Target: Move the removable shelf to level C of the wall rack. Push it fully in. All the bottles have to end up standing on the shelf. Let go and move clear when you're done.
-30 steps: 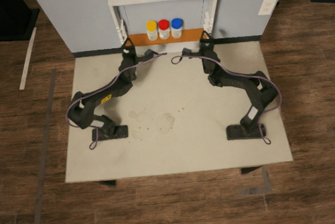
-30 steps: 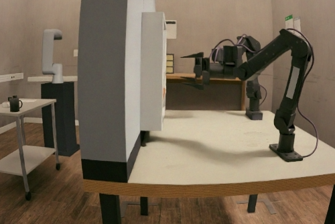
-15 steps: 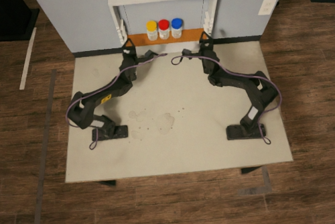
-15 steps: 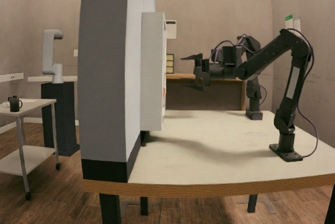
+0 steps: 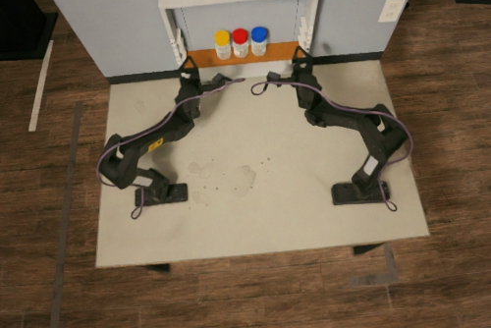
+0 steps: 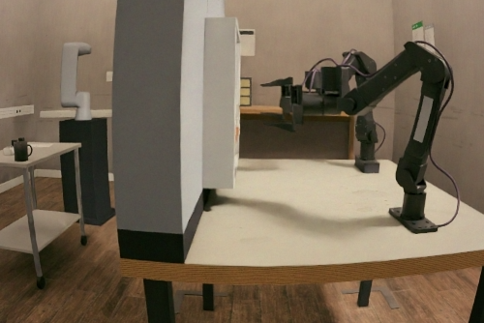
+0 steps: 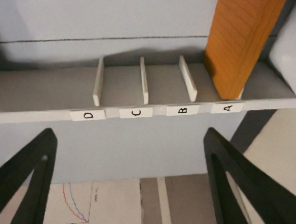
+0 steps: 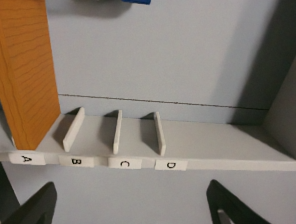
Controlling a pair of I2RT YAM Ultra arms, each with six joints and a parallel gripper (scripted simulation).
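Against the grey wall panel, bottles upright on the orange shelf, both jaws spread.

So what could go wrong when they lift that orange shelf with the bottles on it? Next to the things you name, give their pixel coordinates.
The yellow-capped (image 5: 222, 38), red-capped (image 5: 240, 36) and blue-capped bottles (image 5: 259, 34) stand loose on the shelf (image 5: 198, 58) (image 7: 240, 47) (image 8: 27, 75), so uneven lifting could topple them. The shelf sits at level A, and B lies between it and C, so the arms might stop one slot short, or at different levels, leaving it tilted.
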